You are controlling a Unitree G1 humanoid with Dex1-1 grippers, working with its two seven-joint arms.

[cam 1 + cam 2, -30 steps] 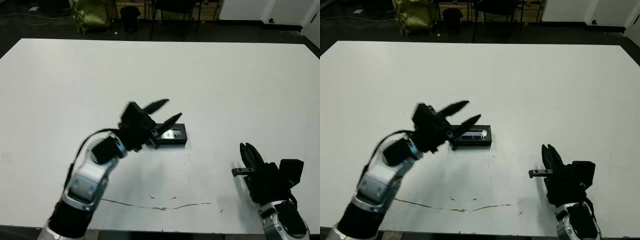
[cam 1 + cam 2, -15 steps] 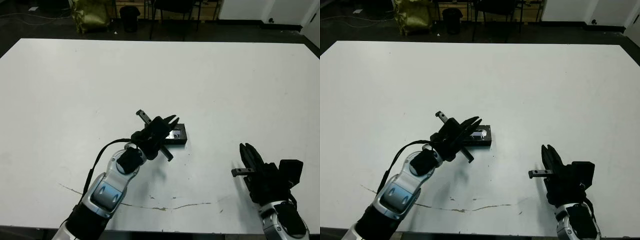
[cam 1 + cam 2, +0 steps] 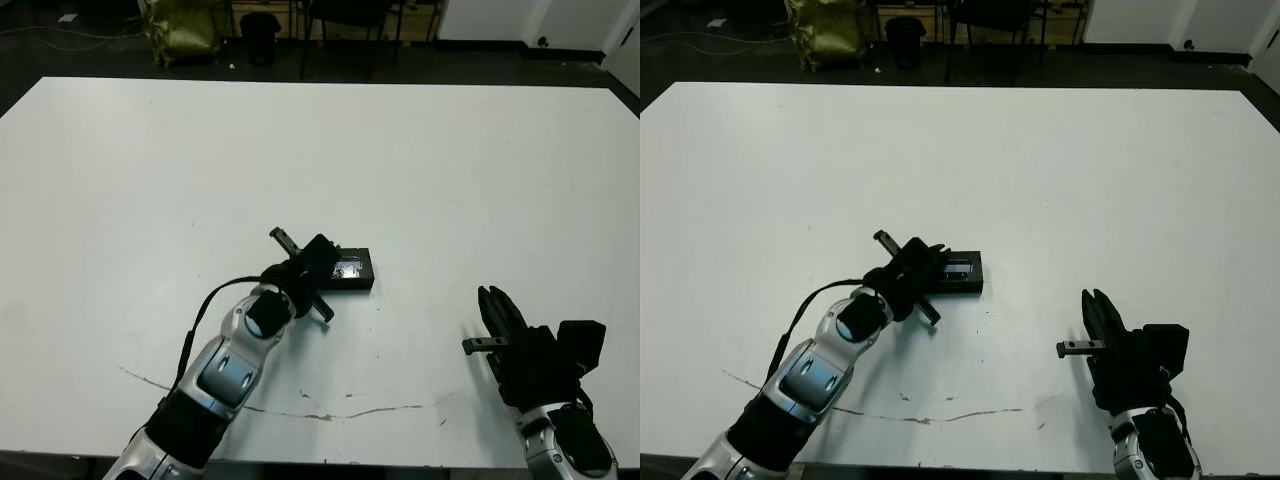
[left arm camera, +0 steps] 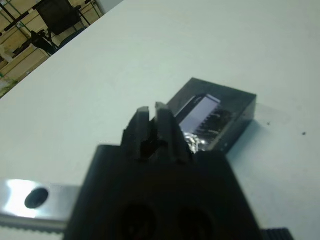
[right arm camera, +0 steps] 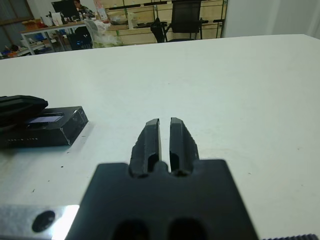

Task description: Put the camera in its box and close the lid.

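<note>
Left pincer (image 3: pixel 318 250) lower (one box (image 3: pixel 352 271))

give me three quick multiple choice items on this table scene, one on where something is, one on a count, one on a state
1. Where is the left gripper?
A. at the closed box's left end
B. at the table's far edge
C. beside the right gripper

2. How many grippers touch the box?
A. none
B. one
C. two

3. How is the right gripper?
A. wide open
B. shut on the box
C. shut on nothing

Answers:
1 A, the head views show it over the left end of the box, whose lid is on.
2 B, only the left one reaches it.
3 C, its fingers sit close together over the bare table.
</note>
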